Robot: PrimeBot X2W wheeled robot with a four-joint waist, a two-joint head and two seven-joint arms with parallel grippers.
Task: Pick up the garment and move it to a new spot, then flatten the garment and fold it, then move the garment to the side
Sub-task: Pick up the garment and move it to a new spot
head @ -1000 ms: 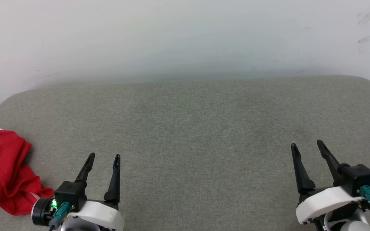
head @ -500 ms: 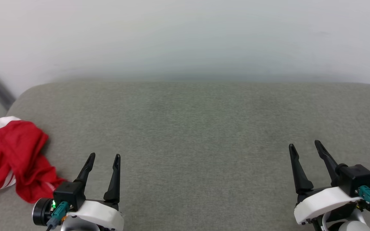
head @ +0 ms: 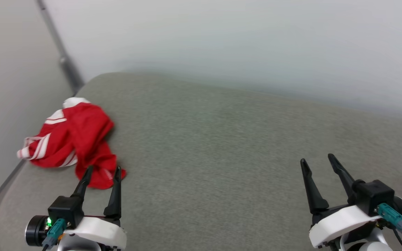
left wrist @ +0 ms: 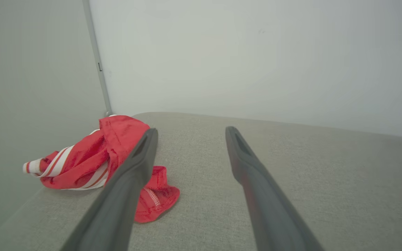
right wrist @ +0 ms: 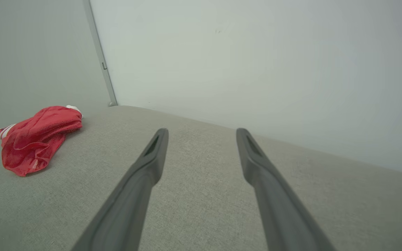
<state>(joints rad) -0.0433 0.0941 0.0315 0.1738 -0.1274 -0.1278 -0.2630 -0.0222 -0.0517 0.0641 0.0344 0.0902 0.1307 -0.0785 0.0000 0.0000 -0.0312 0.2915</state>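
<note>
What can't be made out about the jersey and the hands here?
- Lettering on the garment: buried in its own crumpled folds, every view.
- Whether the left hand touches the garment: head view, tips overlap it, height unclear.
- The garment's near edge: left wrist view, behind the left hand's finger.

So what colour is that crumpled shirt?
The garment is red with white stripes, clearest in the head view.
</note>
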